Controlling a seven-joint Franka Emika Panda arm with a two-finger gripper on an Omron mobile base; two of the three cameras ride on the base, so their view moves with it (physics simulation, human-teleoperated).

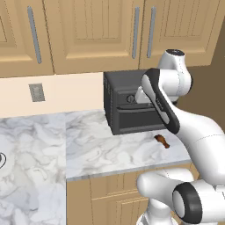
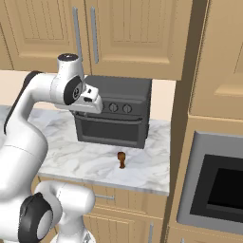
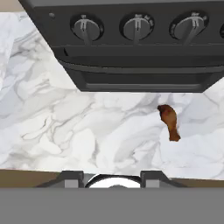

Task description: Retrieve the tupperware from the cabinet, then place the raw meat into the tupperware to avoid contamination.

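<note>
The robot's gripper (image 3: pixel 112 177) hangs up high in front of the toaster oven (image 2: pixel 116 114), looking down at the marble counter (image 3: pixel 65 127). At the bottom of the hand view I see two small dark finger tips (image 3: pixel 72 178) set apart with a gap between them, and nothing is between them. So the fingers look spread and empty.

The raw meat (image 3: pixel 169 120) lies on the counter just in front of the toaster oven door, a bit to one side. It is not touching the oven.

The cabinet (image 1: pixel 94 33) hangs on the wall above, and its doors are closed. I cannot see the tupperware, so I think it sits inside, behind those doors.

I think the job has hardly started. The first thing to do is open the cabinet. To do that well, the arm should go up and reach for a long grey handle (image 1: pixel 136 33). It should lift clear of the oven top, grab the bar near its middle, and pull gently so the door swings out.
</note>
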